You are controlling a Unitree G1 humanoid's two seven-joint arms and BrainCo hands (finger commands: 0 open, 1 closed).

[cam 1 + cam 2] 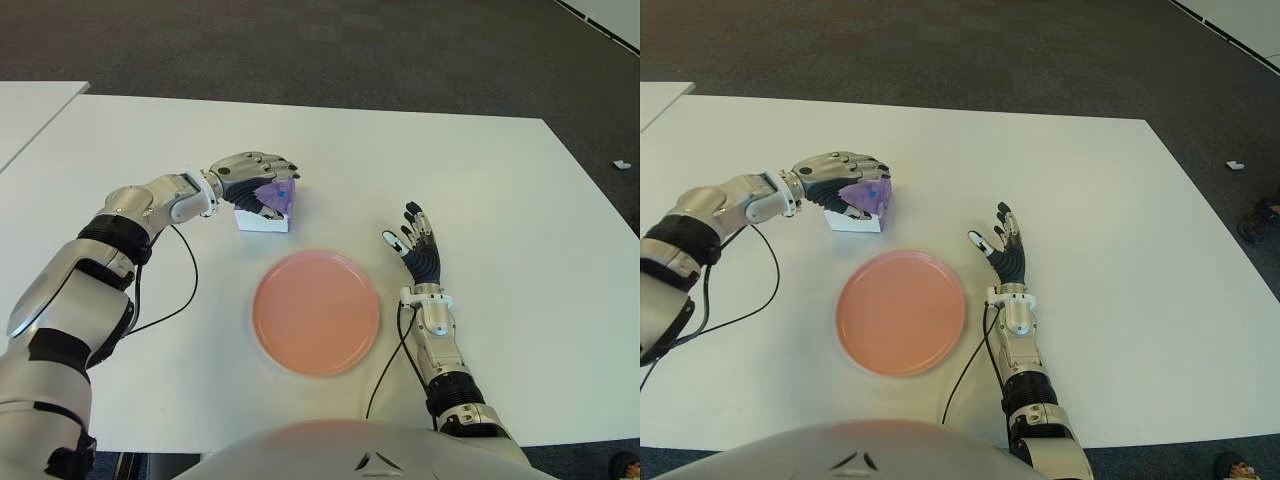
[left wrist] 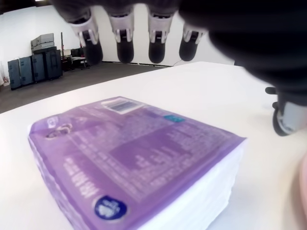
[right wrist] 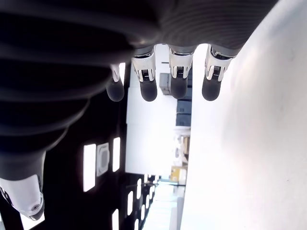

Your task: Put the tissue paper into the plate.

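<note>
Left hand (image 1: 262,180) hovers over the tissue pack (image 1: 268,208), fingers spread above it, not yet clamped, ready to grasp. Pack lies on the table (image 1: 500,180) just beyond the plate (image 1: 316,312). Right hand (image 1: 420,248), fingers apart and empty, right of plate.

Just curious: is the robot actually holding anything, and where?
Not yet. The left hand is over the tissue pack, its fingers clear above it. The right hand is empty.

white table (image 1: 520,190), dark carpet (image 1: 300,50)

Left hand (image 1: 262,180) covers tissue pack (image 1: 268,212) top; contact unclear.
</note>
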